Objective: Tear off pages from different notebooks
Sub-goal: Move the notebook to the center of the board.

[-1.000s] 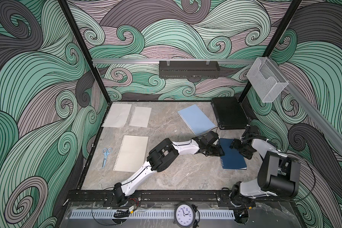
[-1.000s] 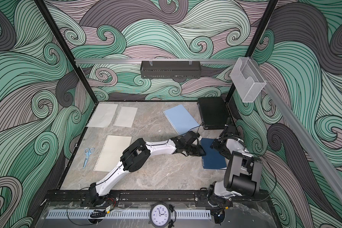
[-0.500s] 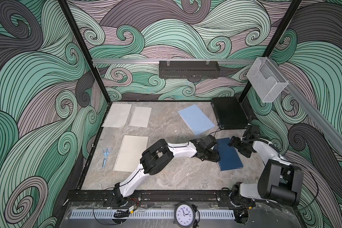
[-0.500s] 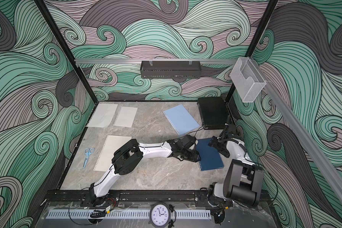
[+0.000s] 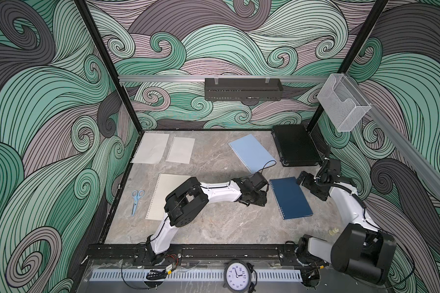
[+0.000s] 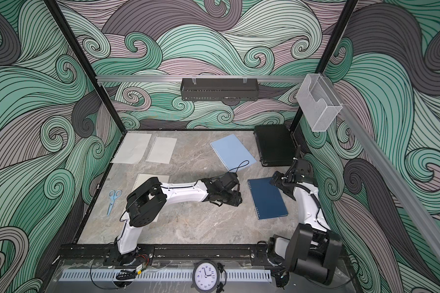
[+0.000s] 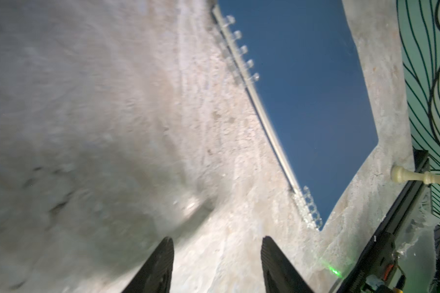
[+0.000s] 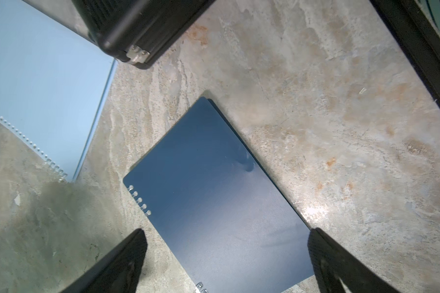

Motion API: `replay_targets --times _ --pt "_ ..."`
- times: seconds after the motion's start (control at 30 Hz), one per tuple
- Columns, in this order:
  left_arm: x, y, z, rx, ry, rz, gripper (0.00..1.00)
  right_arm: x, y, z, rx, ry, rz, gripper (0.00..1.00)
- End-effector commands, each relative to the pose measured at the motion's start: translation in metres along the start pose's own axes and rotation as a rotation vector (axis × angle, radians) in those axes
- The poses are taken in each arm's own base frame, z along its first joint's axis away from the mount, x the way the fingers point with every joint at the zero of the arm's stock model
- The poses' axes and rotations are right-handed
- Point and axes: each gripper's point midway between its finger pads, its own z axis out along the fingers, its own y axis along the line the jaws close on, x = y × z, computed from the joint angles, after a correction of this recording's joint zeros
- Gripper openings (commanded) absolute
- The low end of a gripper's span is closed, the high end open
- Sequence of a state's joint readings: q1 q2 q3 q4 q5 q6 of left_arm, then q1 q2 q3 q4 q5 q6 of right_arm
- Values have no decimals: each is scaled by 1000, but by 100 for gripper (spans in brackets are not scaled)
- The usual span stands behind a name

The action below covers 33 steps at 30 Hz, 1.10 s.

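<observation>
Two loose pages (image 5: 150,151) lie side by side at the far left of the tabletop (image 5: 214,228). All three notebooks rest flat: the cream notebook (image 5: 158,195) on the left, the light blue notebook (image 5: 252,152) further back, and the navy notebook (image 5: 290,197) closed on the right between my two arms. My left fingers (image 7: 158,266) are parted with nothing between them, low over bare stone just beside the navy book's coil (image 7: 241,49). My right fingers (image 8: 120,266) are spread wide and empty too, hovering over the navy cover near its far corner.

I judge the step in hand to be drawing both empty hands back from the navy book, its cover just laid shut. To open it again, I'd pin the coil side down with the left, since the book looks light and likely to skate on the smooth stone. Then I'd catch only the cover's free edge with the right and swing it over the coil. For the tear itself, I'd pinch a single sheet and pull away from the coil, low and steady, so the holes give way rather than the page ripping across.

As for containers, the black case (image 5: 296,148) is shut, so its contents are hidden. The clear holder (image 5: 341,106) on the right wall shows nothing inside. I cannot see into the black rack (image 5: 243,88) on the back wall.
</observation>
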<state>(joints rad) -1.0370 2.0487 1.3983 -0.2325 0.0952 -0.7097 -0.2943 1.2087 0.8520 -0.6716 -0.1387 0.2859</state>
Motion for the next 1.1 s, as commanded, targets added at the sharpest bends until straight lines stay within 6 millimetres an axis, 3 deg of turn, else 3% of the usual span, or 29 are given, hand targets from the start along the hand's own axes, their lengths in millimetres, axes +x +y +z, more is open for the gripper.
replay_targets --times 0.0,0.2,0.37,0.47,0.67,0.87,1.07 --pt "-22 28 -31 -53 -101 -46 56 -7 17 -15 -62 -34 -45 100" --pt "-11 99 -67 -150 -132 -167 55 -6 58 -22 -116 -54 -187 98" --pt "0 141 -98 -203 -158 -243 55 1 114 -11 -165 -17 -366 91" --pt "3 151 -115 -225 -182 -260 55 9 151 2 -177 11 -499 85" --pt "17 160 -140 -265 -179 -300 55 18 202 41 -136 96 -680 72" --pt "27 168 -165 -290 -214 -329 55 30 234 79 -76 170 -830 64" --pt "36 175 -181 -296 -260 -365 56 41 251 116 -47 244 -901 58"
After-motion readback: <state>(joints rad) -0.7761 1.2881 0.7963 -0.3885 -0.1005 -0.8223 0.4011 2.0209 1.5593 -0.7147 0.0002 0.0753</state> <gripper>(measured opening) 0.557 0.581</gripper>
